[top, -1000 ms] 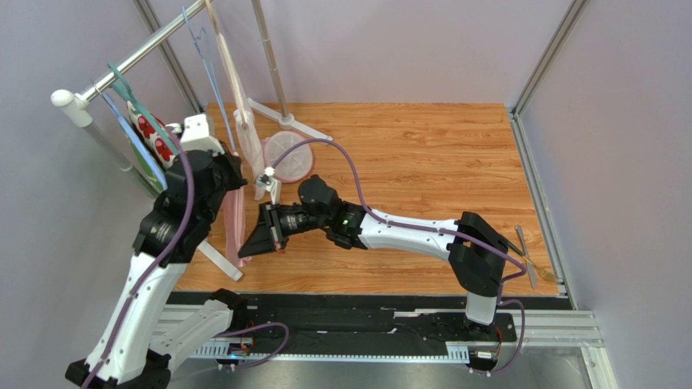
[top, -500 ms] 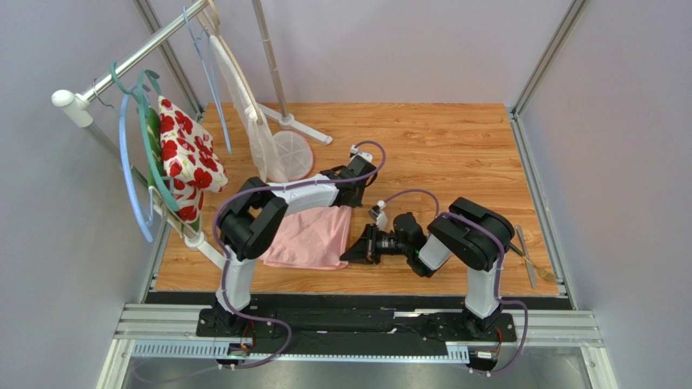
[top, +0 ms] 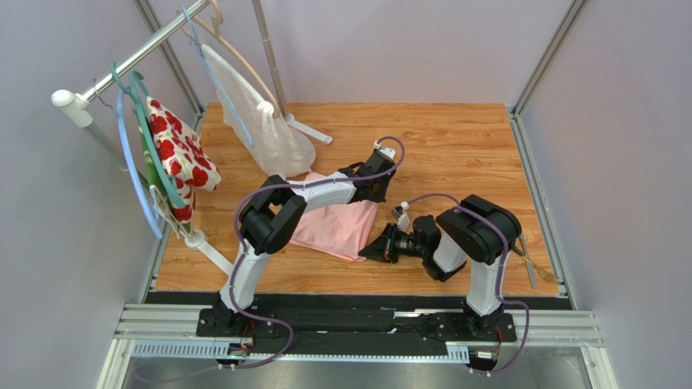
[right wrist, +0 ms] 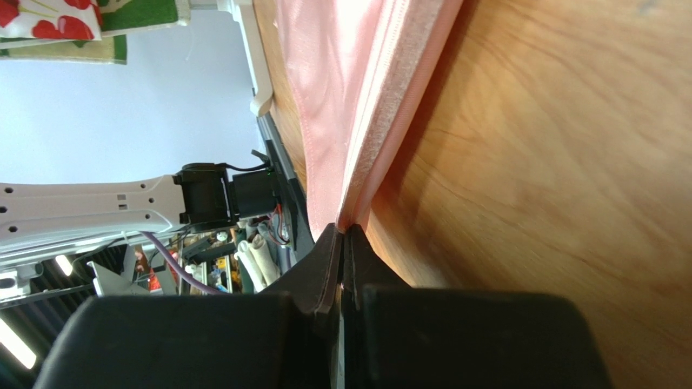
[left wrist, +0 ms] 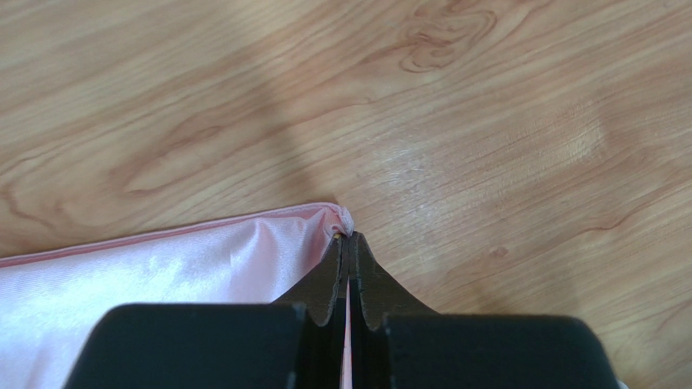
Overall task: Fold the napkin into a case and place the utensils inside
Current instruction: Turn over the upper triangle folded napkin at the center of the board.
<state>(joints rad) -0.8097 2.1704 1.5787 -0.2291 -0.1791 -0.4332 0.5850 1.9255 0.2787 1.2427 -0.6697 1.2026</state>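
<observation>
Both arms have a pinch on the plain light-pink cloth napkin (top: 333, 231), spread mid-way on the wooden table (top: 455, 138). The left gripper (left wrist: 348, 237) is clamped on a far corner and the right gripper (right wrist: 344, 230) on the near edge. The fold will likely go best with both moving together, cloth taut and low, edges matched.

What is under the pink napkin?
Around the pink napkin only the wooden table shows, so it seems to rest right on the wood. The cloth covers the middle, so anything flat hidden there cannot be seen.
</observation>
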